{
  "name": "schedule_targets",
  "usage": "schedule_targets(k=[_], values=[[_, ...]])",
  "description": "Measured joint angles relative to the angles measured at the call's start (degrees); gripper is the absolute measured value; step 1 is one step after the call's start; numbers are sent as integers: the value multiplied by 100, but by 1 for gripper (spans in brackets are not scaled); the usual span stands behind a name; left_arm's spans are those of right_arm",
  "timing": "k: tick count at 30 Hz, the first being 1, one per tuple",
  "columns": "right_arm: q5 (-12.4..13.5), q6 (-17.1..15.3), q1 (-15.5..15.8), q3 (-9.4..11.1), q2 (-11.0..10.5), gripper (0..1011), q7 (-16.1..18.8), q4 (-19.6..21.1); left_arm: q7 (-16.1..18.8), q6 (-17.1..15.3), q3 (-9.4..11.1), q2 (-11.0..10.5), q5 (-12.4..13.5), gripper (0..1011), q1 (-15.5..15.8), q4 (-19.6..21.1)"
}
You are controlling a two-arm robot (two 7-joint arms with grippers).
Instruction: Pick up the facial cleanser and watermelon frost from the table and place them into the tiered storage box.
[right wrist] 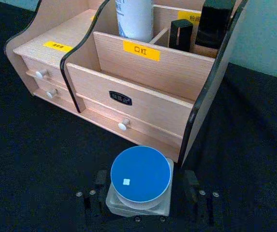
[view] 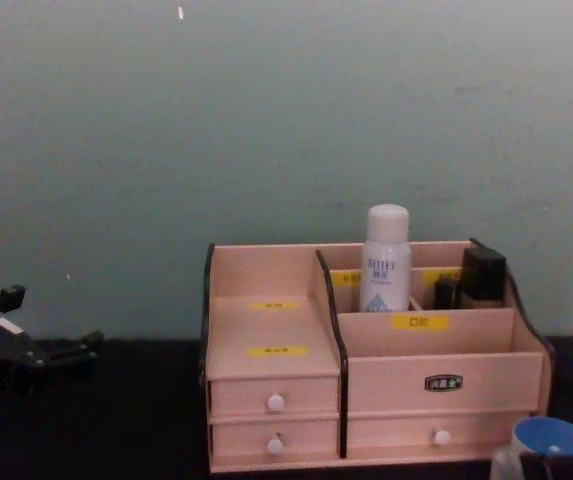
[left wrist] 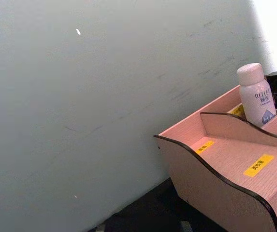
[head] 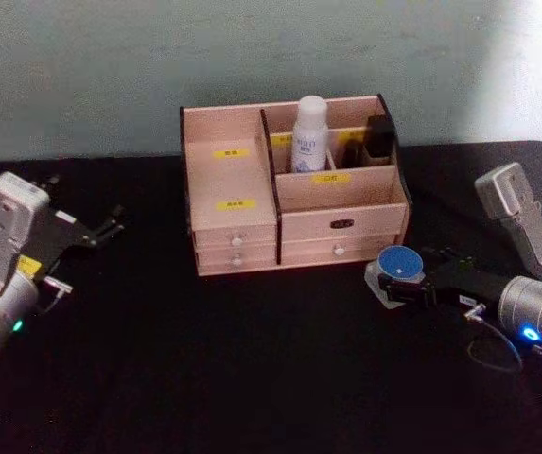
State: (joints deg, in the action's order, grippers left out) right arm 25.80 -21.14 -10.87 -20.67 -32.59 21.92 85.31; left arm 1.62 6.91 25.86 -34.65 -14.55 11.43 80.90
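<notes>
Item: watermelon frost (right wrist: 140, 175), squat clear blue-lidded jar | toward right edge of black table (head: 252, 388), before pinkish wooden tiered storage box (right wrist: 143, 72) | right gripper (right wrist: 145, 182) spread astride it | likely rigid, slick, breakable (grip sides) | left gripper (head: 100, 230) parked, left edge

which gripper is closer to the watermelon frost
Right. The right gripper brackets the watermelon frost, one finger each side. The left gripper hangs far off, beyond the tiered storage box's other side.
</notes>
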Motion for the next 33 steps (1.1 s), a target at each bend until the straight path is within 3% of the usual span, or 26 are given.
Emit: schedule_targets(k=[19, 33], values=[[0, 2, 4, 5, -1, 1002, 4, 9, 0, 0, 0, 0, 0, 1001, 0, 0], [3, 2, 6, 5, -1, 723, 4, 13, 0, 0, 0, 0, 0, 1001, 0, 0]])
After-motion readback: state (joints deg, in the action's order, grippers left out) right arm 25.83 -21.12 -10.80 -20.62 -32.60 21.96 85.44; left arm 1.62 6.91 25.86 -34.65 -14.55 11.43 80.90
